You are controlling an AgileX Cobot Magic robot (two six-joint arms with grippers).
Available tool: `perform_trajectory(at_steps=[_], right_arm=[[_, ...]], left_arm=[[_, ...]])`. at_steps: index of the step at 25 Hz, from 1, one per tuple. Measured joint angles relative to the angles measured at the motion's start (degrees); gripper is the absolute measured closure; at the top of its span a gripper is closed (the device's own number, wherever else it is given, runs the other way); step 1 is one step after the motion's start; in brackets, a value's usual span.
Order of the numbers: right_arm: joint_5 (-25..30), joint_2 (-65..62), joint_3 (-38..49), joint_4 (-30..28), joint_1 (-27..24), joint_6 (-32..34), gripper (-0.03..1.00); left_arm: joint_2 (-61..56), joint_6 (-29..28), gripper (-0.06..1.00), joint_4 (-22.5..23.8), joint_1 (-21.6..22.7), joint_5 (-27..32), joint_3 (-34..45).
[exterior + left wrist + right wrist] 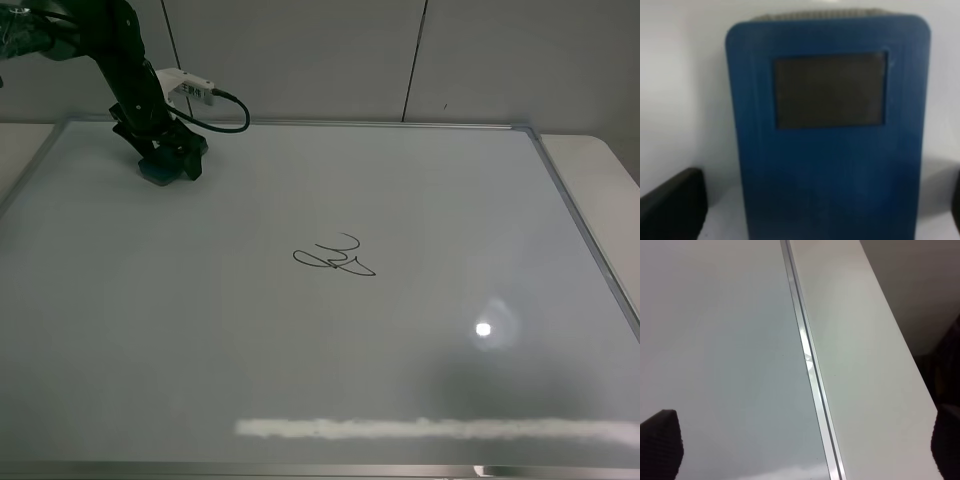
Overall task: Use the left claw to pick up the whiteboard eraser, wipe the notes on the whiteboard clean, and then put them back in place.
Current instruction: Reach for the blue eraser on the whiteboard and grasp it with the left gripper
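The whiteboard (300,360) fills most of the exterior high view. The notes (335,258), a small black looping scribble, sit near its middle. The whiteboard eraser (160,176) lies on the board at the far left. In the left wrist view the eraser (830,150) looks blue, with a dark rectangular recess. The left claw (166,160) is lowered over it. Its fingers (672,205) stand on either side of the eraser, with a gap showing, so it is open. The right gripper (805,450) is open and empty over the board's edge.
A white labelled box (188,88) and a black cable (235,115) hang off the left arm. The board's silver frame (810,365) runs beside the white table top (855,340). A grey wall stands behind the board. Lamp glare (484,329) shows on the board at the right.
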Motion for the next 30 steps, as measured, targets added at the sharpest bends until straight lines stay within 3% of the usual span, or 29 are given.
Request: perform_trajectory(at_steps=[13, 22, 30], right_arm=[[0.0, 0.0, 0.0, 0.0, 0.0, 0.0, -0.02], [0.0, 0.0, 0.0, 0.0, 0.0, 0.0, -0.02], [0.0, 0.0, 0.0, 0.0, 0.0, 0.0, -0.02]], left_arm=[[0.4, 0.0, -0.03, -0.2, 0.0, 4.0, -4.7], [0.4, 0.0, 0.09, -1.1, 0.0, 3.5, -4.7], [1.5, 0.0, 0.10, -1.7, 0.0, 3.5, -4.7]])
